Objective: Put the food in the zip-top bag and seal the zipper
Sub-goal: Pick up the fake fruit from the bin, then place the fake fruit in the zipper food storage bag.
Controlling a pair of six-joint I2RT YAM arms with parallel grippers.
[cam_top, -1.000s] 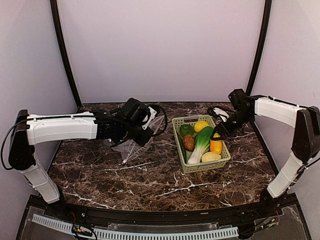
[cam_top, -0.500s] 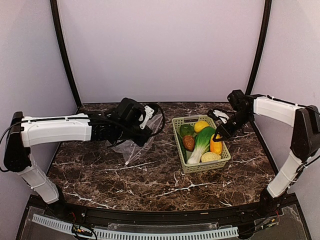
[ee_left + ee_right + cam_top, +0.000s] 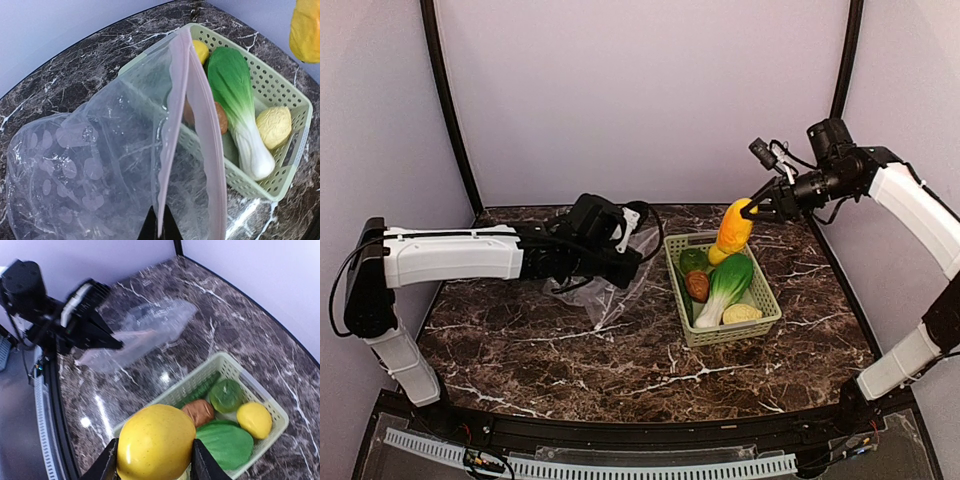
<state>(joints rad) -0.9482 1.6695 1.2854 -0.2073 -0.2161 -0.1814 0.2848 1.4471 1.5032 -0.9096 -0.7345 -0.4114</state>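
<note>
My right gripper [image 3: 752,210] is shut on the orange-yellow piece [image 3: 732,228] and holds it in the air above the basket's far end; in the right wrist view the piece [image 3: 156,442] sits between both fingers. The rest of the food lies in the basket: bok choy [image 3: 725,288], green pepper [image 3: 693,260], red-brown piece [image 3: 697,285], pale yellow piece [image 3: 741,313] and lemon [image 3: 255,420]. My left gripper [image 3: 620,250] is shut on the zip-top bag [image 3: 90,165] at its pink zipper [image 3: 175,125], holding the mouth open and raised beside the basket's left side.
The light green lattice basket [image 3: 720,335] stands right of centre on the dark marble table [image 3: 620,370]. The bag's mouth hangs just left of its rim [image 3: 280,85]. Pale walls close off the back and sides.
The right gripper closed on the orange-yellow piece and lifted it up out of the basket. The left gripper moved the bag a little right, toward the basket.
</note>
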